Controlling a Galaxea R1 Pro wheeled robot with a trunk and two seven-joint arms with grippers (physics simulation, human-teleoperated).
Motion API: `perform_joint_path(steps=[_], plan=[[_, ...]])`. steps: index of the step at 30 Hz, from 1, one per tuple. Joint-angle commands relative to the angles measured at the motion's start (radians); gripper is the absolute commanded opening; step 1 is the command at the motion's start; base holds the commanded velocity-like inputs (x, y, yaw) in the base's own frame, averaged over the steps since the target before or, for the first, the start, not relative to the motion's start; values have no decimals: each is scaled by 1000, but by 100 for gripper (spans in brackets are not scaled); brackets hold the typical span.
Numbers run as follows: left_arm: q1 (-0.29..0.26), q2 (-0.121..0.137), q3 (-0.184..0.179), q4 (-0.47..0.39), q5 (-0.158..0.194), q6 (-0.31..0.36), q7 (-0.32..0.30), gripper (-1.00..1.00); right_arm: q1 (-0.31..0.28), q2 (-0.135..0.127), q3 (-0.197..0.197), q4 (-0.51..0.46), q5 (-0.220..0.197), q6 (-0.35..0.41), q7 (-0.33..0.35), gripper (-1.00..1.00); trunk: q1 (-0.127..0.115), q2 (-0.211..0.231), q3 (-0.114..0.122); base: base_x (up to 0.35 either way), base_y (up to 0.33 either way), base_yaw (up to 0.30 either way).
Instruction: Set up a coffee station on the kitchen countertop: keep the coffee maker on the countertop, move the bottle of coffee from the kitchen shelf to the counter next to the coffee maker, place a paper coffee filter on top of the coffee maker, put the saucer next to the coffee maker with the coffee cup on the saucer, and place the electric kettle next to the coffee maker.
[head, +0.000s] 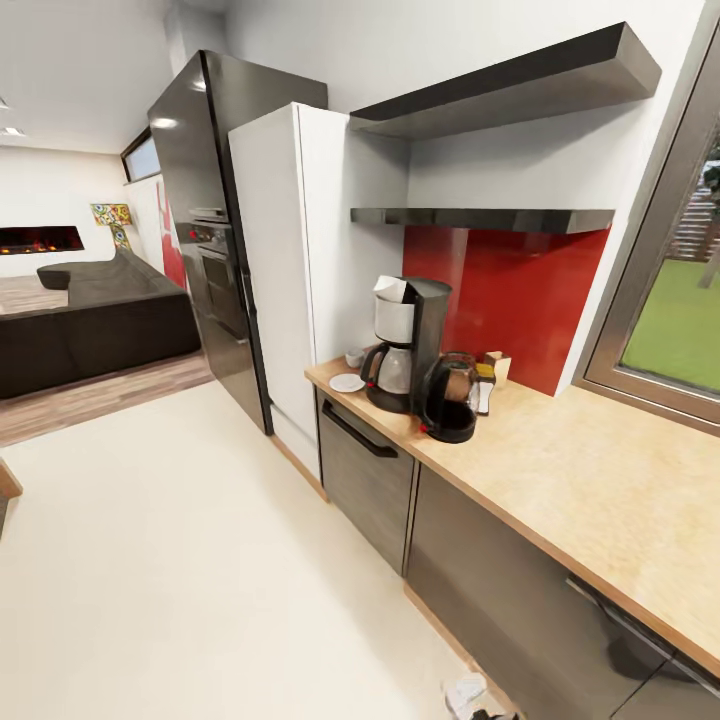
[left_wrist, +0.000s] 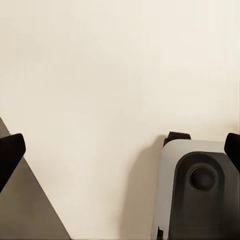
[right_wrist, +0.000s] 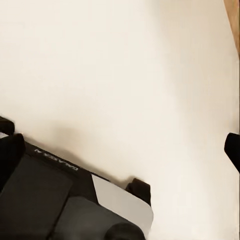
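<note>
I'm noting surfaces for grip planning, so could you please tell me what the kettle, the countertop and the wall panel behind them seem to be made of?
The kettle looks like dark smoky glass with a black plastic-looking handle and base: its body is see-through with bright highlights. The countertop appears to be light wood or a wood-look laminate, matte and mottled. The red wall panel looks glossy, perhaps glass or lacquer; it is smooth and uniform.
</note>
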Motion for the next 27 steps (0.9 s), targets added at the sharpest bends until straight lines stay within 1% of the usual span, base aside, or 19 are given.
perform_joint_path(steps=[1,3,5,7,9,13,14,18,23,26,27], plan=[[1,-3,8,1,-2,-1,-5,100,26,0,0,0,0,3,-37,100,0,-1,-1,0,0,0],[1,-6,8,6,-3,0,-4,100,62,0,-1,2,-2,1,-73,100,0,-1,-1,0,0,0],[1,-9,7,10,-3,0,-3,100,94,-3,-3,2,-3,0,-91,100,0,-1,-1,0,0,0],[2,-15,6,12,-4,-1,-2,100,115,-4,-3,3,-4,-1,-100,100,0,-1,-1,0,0,0],[5,-27,4,15,-6,-1,-2,100,133,-5,-4,3,-5,-1,-104,100,0,-1,-1,0,0,0],[10,-37,2,17,-25,0,0,100,144,-7,-4,3,-5,-1,-104,100,0,-1,-1,0,0,0],[13,-39,2,21,-40,2,1,100,146,-8,-5,3,-5,-1,-104,100,0,-1,-1,0,0,0],[15,-40,2,62,-70,2,3,100,149,-8,-5,3,-5,-1,-105,100,0,-1,-1,0,0,0],[15,-41,3,88,-95,2,3,100,149,-8,-6,3,-7,1,-107,100,0,-1,-1,0,0,0],[14,-41,3,94,-102,4,3,100,150,-8,-6,3,-22,4,-107,100,0,-1,-1,0,0,0],[14,-41,3,95,-103,4,2,100,152,-8,-6,3,-35,5,-107,100,0,-1,-1,0,0,0]])
